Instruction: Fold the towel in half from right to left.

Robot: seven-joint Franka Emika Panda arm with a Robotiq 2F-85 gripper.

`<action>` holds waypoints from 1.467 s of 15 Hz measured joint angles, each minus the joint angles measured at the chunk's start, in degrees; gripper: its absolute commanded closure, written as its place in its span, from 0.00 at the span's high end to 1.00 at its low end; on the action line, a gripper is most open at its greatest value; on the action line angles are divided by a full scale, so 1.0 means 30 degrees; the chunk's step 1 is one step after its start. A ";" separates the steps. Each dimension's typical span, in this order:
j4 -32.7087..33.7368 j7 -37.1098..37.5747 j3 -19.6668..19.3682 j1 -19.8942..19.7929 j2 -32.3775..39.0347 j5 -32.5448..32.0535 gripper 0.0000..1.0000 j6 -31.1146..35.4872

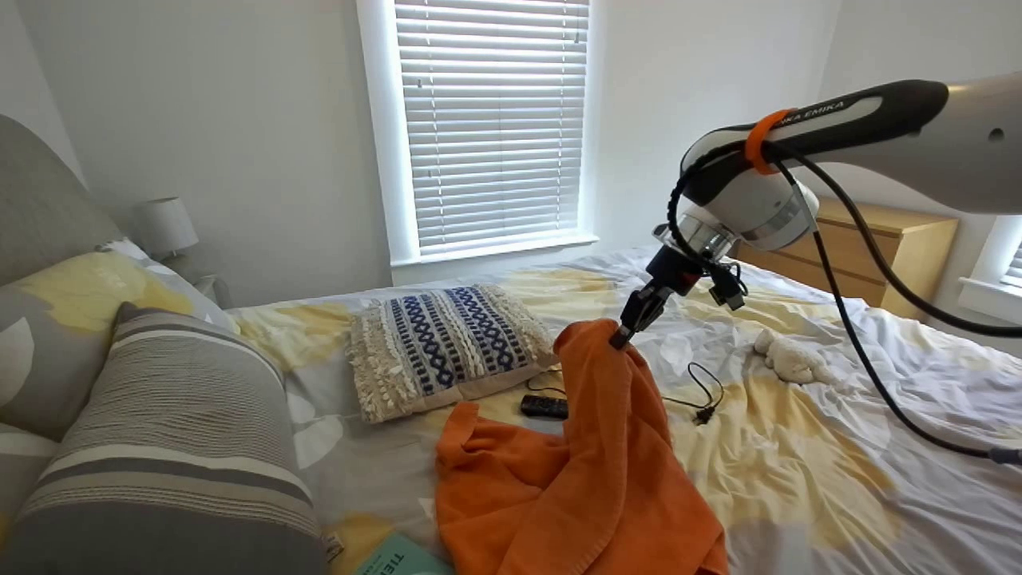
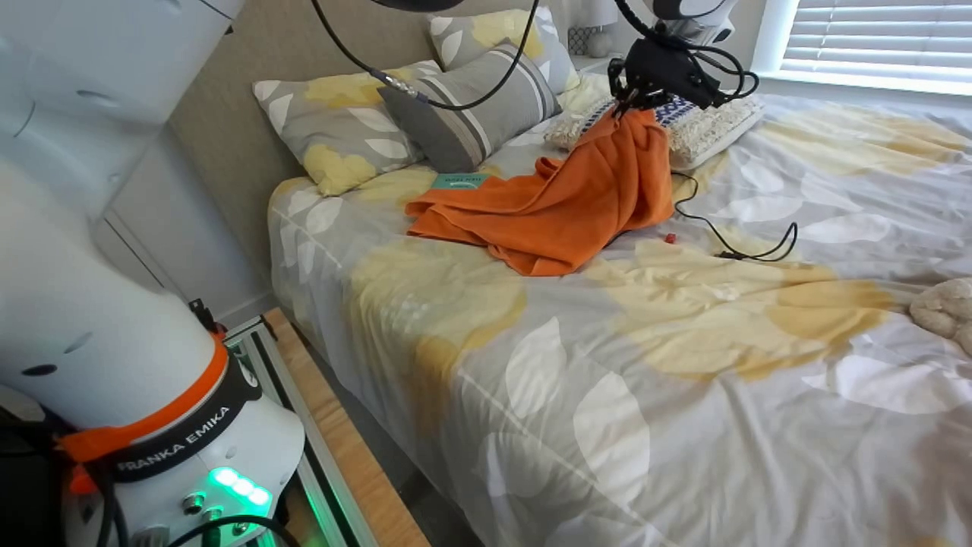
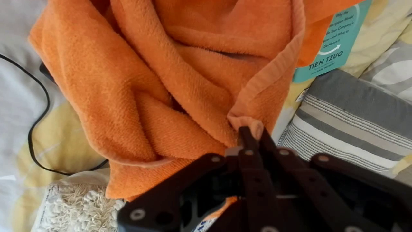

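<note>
The bright orange towel point(image 1: 615, 479) is rumpled on the bed, with one part lifted to a peak. It also shows in an exterior view point(image 2: 554, 220), spread toward the pillows and draped down from my gripper point(image 2: 621, 111). In both exterior views my gripper point(image 1: 621, 339) is at the top of the peak, above the bed. In the wrist view my gripper's fingertips point(image 3: 254, 132) are shut on a pinched hem of the towel point(image 3: 145, 96). The towel hangs in deep folds below the fingers, and its underside is hidden.
A blue-and-white patterned pillow point(image 1: 455, 343) lies close behind the towel. A dark remote point(image 1: 544, 406), a black cable point(image 2: 729, 247) and a teal book point(image 3: 331, 48) lie beside it. A grey striped pillow point(image 1: 184, 431) and a white plush toy point(image 1: 790, 357) are also on the bed.
</note>
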 measured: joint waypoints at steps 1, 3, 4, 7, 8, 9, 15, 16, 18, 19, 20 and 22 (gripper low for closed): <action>0.0140 -0.0400 0.0109 0.0050 0.0066 0.0000 0.02 0.0058; 0.1097 -0.1301 0.0659 0.0329 0.0545 0.0089 0.02 0.0316; 0.1832 -0.1583 0.1015 0.0581 0.0920 0.0214 0.02 0.0462; 0.4341 -0.1790 0.2042 0.1590 0.2352 0.0507 0.02 0.0533; 0.5135 -0.1792 0.2346 0.1952 0.2910 0.0582 0.02 0.0533; 0.5822 -0.1793 0.2604 0.2272 0.3448 0.0646 0.02 0.0530; 0.8506 -0.1858 0.3478 0.3599 0.6393 0.0833 0.02 0.0501; 0.8730 -0.1904 0.3570 0.3685 0.6742 0.0834 0.02 0.0503; 0.9084 -0.1981 0.3654 0.3785 0.7322 0.0834 0.32 0.0504; 0.9202 -0.1991 0.3656 0.3799 0.7543 0.0834 0.37 0.0504; 0.9319 -0.1998 0.3658 0.3802 0.7728 0.0834 0.46 0.0504; 0.9507 -0.1996 0.3625 0.3797 0.7949 0.0810 0.61 0.0505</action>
